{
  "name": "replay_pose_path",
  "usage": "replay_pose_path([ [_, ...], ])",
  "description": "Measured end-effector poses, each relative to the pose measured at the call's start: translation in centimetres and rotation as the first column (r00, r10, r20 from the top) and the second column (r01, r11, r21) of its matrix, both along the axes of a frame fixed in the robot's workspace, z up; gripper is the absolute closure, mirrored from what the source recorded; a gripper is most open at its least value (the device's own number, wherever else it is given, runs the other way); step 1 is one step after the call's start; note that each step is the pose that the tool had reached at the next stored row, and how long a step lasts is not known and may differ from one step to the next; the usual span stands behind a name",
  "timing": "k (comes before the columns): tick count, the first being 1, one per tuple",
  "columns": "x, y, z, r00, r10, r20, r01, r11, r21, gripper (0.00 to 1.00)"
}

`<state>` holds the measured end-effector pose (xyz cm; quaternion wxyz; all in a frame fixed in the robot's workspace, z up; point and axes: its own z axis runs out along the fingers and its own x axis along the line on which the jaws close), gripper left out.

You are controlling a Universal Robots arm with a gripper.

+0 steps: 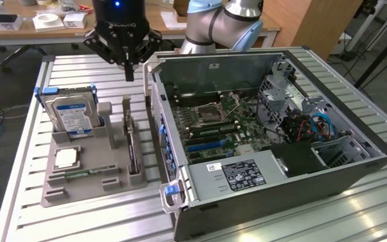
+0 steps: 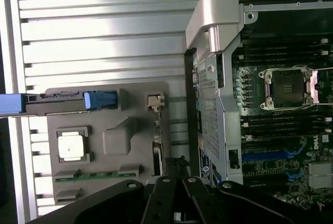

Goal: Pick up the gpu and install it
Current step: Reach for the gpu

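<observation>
The gpu (image 1: 132, 147) stands on edge in a slot of the grey holder (image 1: 106, 189), a thin dark card with a pale end. In the wrist view the gpu (image 2: 158, 148) appears edge-on as a narrow strip along the holder's (image 2: 127, 130) side nearest the case. My black gripper (image 1: 129, 75) hangs in the air above the slatted table, high over the gpu's side of the holder and clear of it. Its fingers are shut with nothing between them. The gripper (image 2: 176, 208) and its dark linkages sit over the near end of the card in the wrist view.
An open computer case (image 1: 355, 166) lies to the exterior view's right, its motherboard (image 1: 213, 123) and blue slot (image 1: 203, 146) exposed. The holder also carries a blue-labelled hard drive (image 1: 72, 115), a silver chip (image 1: 66, 159) and a green memory stick (image 1: 80, 174). A cluttered desk (image 1: 18, 31) stands behind.
</observation>
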<state>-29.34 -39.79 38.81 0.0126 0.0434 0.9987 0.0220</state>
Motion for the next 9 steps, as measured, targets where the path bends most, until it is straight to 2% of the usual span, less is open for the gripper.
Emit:
replay_pose_path([
  [9,-1.4,-1.65,0.00,1.0000,0.000,0.0001,0.000,1.0000,0.0000,0.90],
])
